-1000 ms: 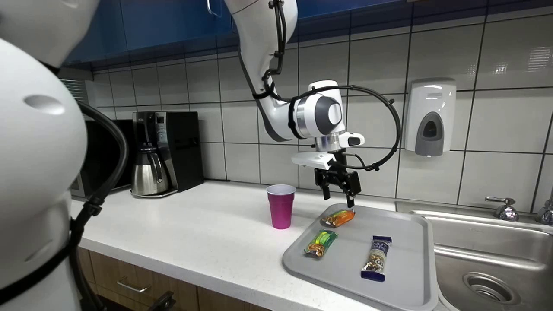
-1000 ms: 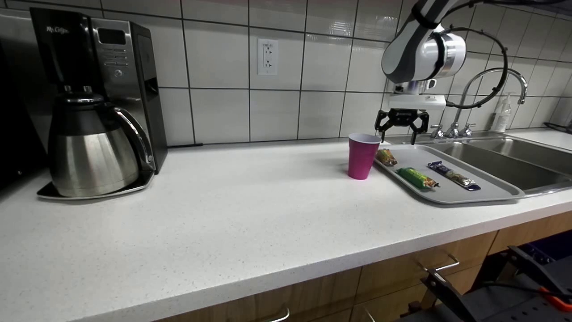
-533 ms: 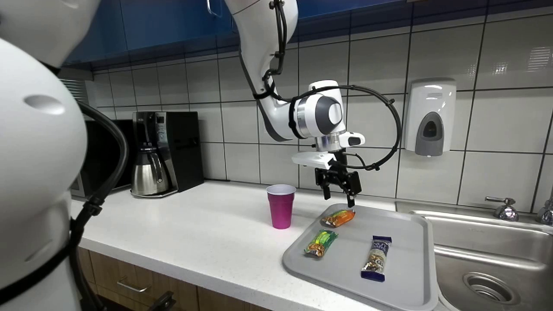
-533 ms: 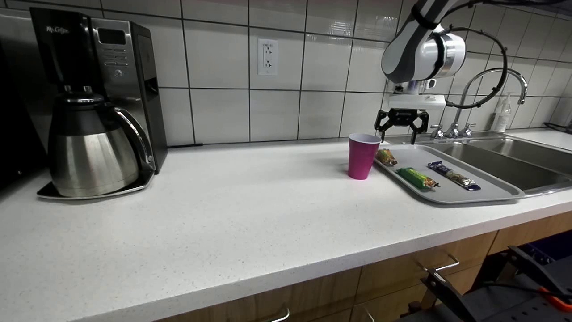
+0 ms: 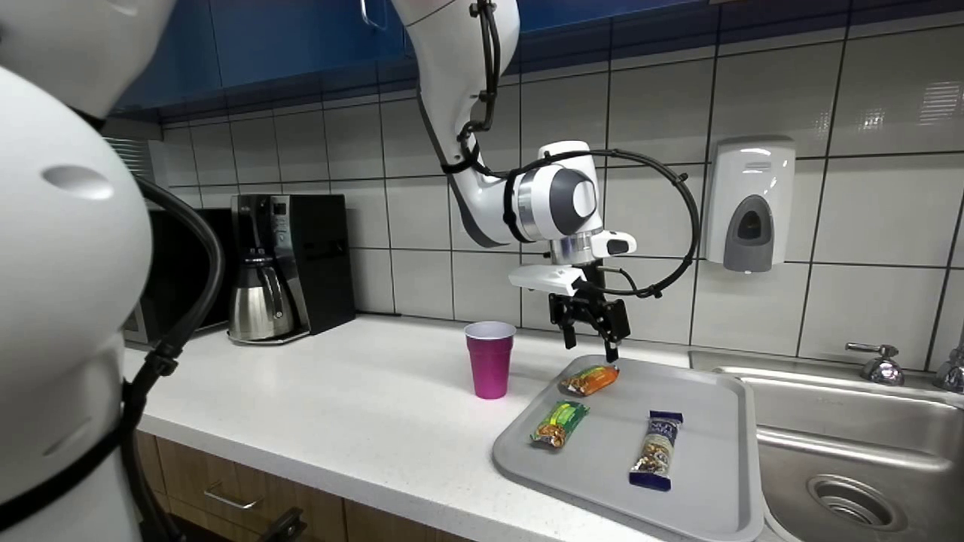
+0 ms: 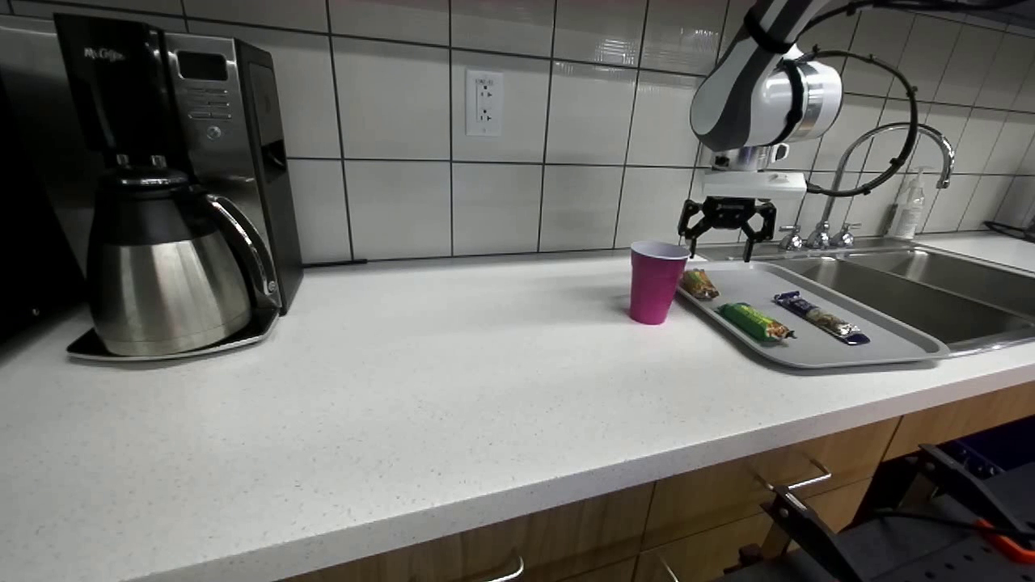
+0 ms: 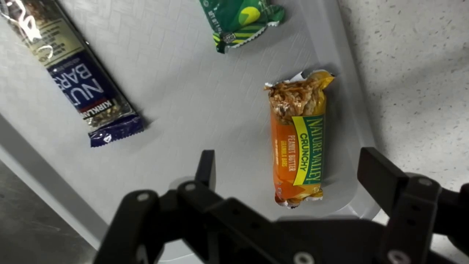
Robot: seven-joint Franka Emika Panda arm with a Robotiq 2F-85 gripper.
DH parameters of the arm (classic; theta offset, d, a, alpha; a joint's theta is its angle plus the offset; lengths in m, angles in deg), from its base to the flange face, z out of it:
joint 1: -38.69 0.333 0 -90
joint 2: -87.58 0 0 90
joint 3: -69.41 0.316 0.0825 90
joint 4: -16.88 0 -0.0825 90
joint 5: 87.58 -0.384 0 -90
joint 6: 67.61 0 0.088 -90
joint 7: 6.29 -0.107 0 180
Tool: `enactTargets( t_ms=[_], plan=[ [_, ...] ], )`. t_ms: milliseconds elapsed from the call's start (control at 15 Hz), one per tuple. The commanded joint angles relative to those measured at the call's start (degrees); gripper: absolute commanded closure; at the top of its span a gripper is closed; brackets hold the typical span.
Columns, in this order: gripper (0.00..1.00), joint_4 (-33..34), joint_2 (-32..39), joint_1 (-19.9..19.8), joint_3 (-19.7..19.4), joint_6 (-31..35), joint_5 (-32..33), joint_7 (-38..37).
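Note:
My gripper (image 5: 590,348) is open and holds nothing, with its fingers pointing down above the back part of the grey tray (image 5: 708,406). It also shows open in an exterior view (image 6: 720,252) and in the wrist view (image 7: 287,157). An orange granola bar (image 7: 298,146) lies on the tray below, between the two fingers in the wrist view and apart from them. It shows in both exterior views (image 5: 591,380) (image 6: 699,284). A green bar (image 5: 560,424) and a dark blue nut bar (image 5: 657,452) lie nearer the tray's front; the wrist view cuts off both.
A magenta cup (image 5: 490,365) stands upright on the white counter (image 5: 354,399) beside the tray. A steel sink (image 5: 881,429) adjoins the tray's other side. A soap dispenser (image 5: 751,203) hangs on the tiled wall. A coffee maker (image 6: 218,162) with a steel carafe (image 6: 166,283) stands farther along.

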Motion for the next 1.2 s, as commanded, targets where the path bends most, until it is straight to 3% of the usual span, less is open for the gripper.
enactTargets(
  t_ms=[0,1133],
  plan=[
    [0.00,0.8,1.1,1.1,-1.1,-0.4,0.0,0.1],
    [0.00,8.2,8.4,0.8,-1.7,-0.3,-1.7,0.2]
  ],
)
